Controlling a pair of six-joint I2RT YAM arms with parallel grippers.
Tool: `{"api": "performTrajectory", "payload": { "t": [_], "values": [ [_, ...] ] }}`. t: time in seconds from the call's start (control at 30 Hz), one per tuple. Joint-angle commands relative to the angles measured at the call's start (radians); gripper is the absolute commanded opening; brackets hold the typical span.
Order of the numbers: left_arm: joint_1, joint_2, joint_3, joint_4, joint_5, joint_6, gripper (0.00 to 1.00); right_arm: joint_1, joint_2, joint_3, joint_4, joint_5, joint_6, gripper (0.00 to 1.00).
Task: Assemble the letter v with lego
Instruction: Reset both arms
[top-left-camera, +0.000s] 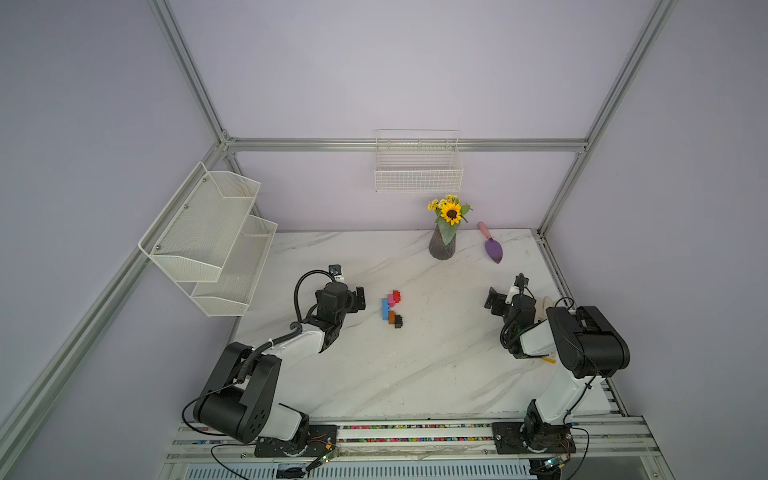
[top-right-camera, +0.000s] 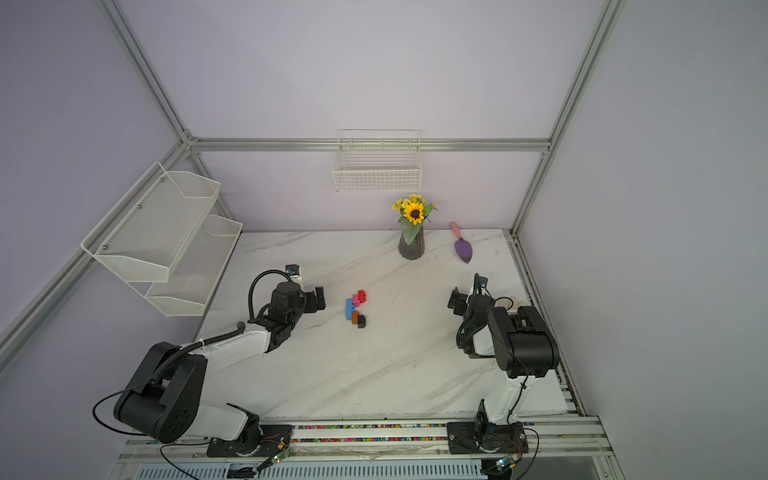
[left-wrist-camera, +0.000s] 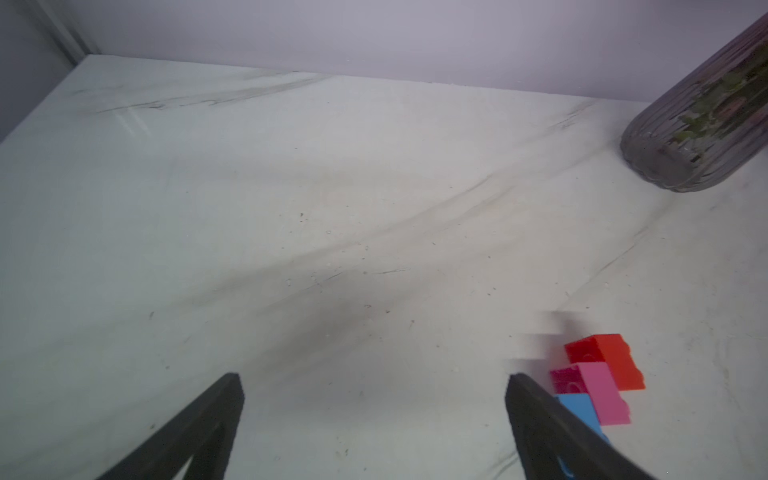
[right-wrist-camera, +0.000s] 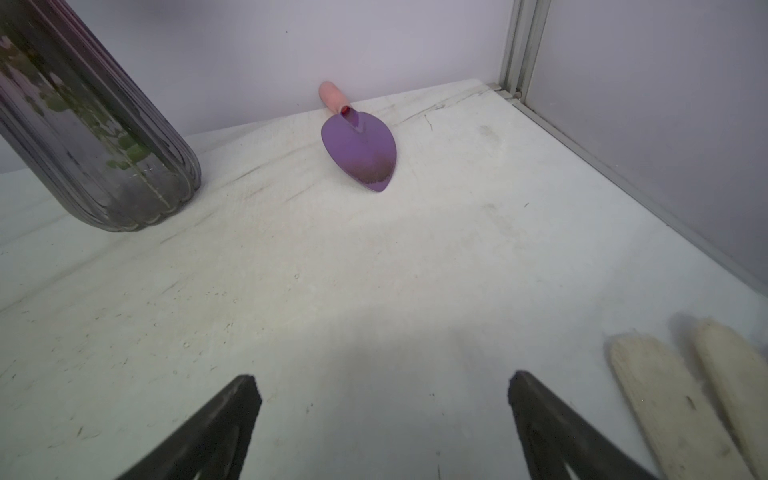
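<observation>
The lego lies mid-table as one joined, stepped letter v (top-left-camera: 386, 308). A light-blue brick (top-left-camera: 385, 309) forms its point; pink (top-left-camera: 391, 299) and red (top-left-camera: 396, 295) bricks make one arm, orange-brown (top-left-camera: 391, 317) and black (top-left-camera: 398, 321) bricks the other. In the left wrist view the red (left-wrist-camera: 611, 357), pink (left-wrist-camera: 602, 390) and blue (left-wrist-camera: 579, 409) bricks show just outside one finger. My left gripper (top-left-camera: 360, 299) (left-wrist-camera: 374, 378) is open a short way left of the bricks, holding nothing. My right gripper (top-left-camera: 492, 301) (right-wrist-camera: 380, 378) stands open and empty far to their right.
A dark ribbed vase (top-left-camera: 441, 245) with sunflowers stands at the back, with a purple trowel (top-left-camera: 493, 249) lying to its right. A cream cloth-like object (right-wrist-camera: 673, 407) lies beside the right gripper. A wire basket (top-left-camera: 417, 174) hangs on the back wall, mesh shelves (top-left-camera: 208, 241) on the left.
</observation>
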Motion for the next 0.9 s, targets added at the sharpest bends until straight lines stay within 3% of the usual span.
{"api": "performTrajectory", "payload": {
  "t": [0.0, 0.07, 0.17, 0.3, 0.37, 0.57, 0.67, 0.87],
  "values": [
    [0.042, -0.12, -0.085, 0.232, -0.115, 0.07, 1.0, 0.001, -0.008, 0.002, 0.059, -0.002, -0.015, 0.97],
    [0.048, -0.161, -0.145, 0.341, -0.211, 0.141, 0.99, 0.001, -0.005, -0.001, 0.068, 0.0, -0.017, 0.97],
    [0.082, -0.192, -0.172, 0.354, -0.226, 0.217, 1.0, 0.001, -0.006, 0.001, 0.064, 0.0, -0.017, 0.97],
    [0.123, -0.08, -0.171, 0.457, -0.233, 0.311, 1.0, 0.001, -0.006, 0.002, 0.064, 0.0, -0.017, 0.97],
    [0.124, -0.073, -0.137, 0.421, -0.19, 0.332, 1.0, 0.001, -0.006, 0.001, 0.063, 0.0, -0.017, 0.97],
    [0.126, -0.046, -0.157, 0.429, -0.297, 0.386, 1.0, 0.001, -0.007, 0.001, 0.063, 0.0, -0.016, 0.97],
    [0.13, -0.015, -0.243, 0.564, -0.252, 0.362, 1.0, 0.003, -0.008, 0.007, 0.054, 0.004, -0.018, 0.97],
    [0.171, 0.143, -0.228, 0.704, -0.178, 0.378, 1.0, 0.004, -0.006, 0.004, 0.061, 0.0, -0.019, 0.97]
  ]
}}
